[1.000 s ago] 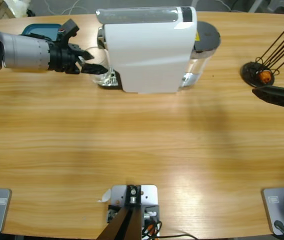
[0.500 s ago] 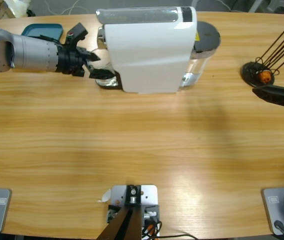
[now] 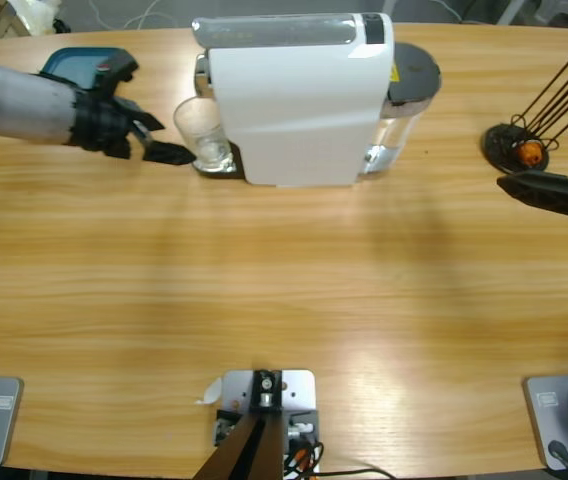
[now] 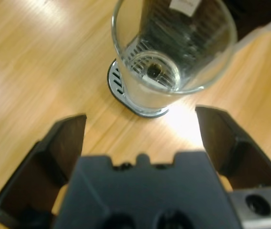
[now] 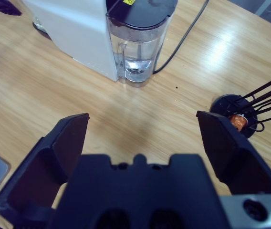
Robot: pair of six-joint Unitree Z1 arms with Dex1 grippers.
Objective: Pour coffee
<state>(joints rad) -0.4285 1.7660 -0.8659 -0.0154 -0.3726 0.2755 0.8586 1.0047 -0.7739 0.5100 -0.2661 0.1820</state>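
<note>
Centrally on the drip tray (image 4: 138, 102), just beside the white coffee machine (image 3: 294, 100): clear glass tumbler (image 3: 202, 133), upright, no coffee visible inside. Left end effector (image 3: 160, 140) apart, near but not touching. Right end effector (image 3: 539, 190) apart, well away over the surface (image 3: 284, 290).

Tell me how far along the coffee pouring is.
Done: the clear glass tumbler stands on the white coffee machine's drip tray. In hand: nothing; the left gripper sits open beside the glass, the right gripper open far off. Left: pouring; whether any coffee is in the glass is unclear.
</note>
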